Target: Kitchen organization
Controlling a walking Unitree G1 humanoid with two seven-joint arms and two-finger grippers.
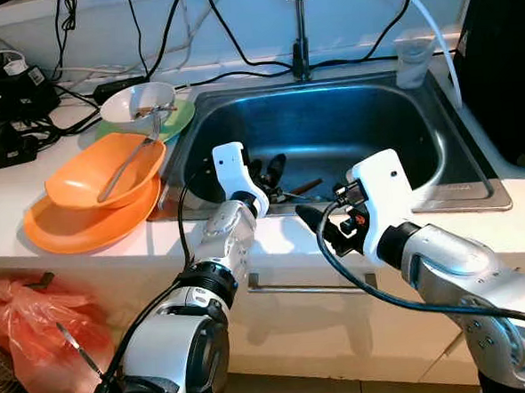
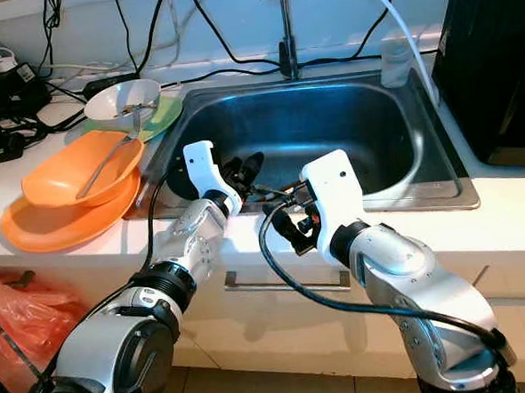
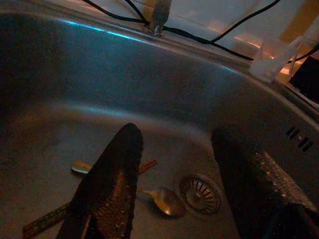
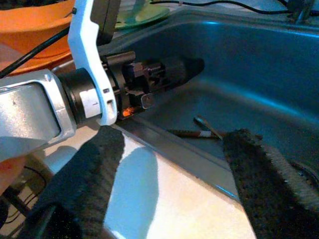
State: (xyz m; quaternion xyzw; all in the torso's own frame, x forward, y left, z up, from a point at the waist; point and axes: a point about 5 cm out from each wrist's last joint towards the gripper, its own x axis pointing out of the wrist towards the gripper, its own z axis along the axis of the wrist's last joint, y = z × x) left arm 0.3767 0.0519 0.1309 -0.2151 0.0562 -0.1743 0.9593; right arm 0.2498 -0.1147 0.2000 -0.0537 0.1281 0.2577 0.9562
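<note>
A steel sink (image 1: pixel 392 135) holds a metal spoon (image 3: pixel 165 200) and brown chopsticks (image 1: pixel 303 188) near the drain (image 3: pixel 200 194). My left gripper (image 1: pixel 265 172) reaches over the sink's front left rim. It is open and empty, and the cutlery lies below and beyond its fingers (image 3: pixel 119 169). My right gripper (image 1: pixel 321 226) hovers over the counter's front edge just before the sink, open, pointing toward the left wrist (image 4: pixel 89 94). Left of the sink, an orange bowl (image 1: pixel 83 176) with a spoon (image 1: pixel 123 169) rests on an orange plate (image 1: pixel 64 228). Behind it a white bowl (image 1: pixel 132 102) sits on a green plate (image 1: pixel 179 121).
A faucet (image 1: pixel 300 34) stands behind the sink and a clear plastic cup (image 1: pixel 413 58) at its back right corner. Cables and power adapters (image 1: pixel 7 96) crowd the back left counter. A red plastic bag (image 1: pixel 34 331) lies on the floor at left. A drawer handle (image 1: pixel 313 288) runs under the counter.
</note>
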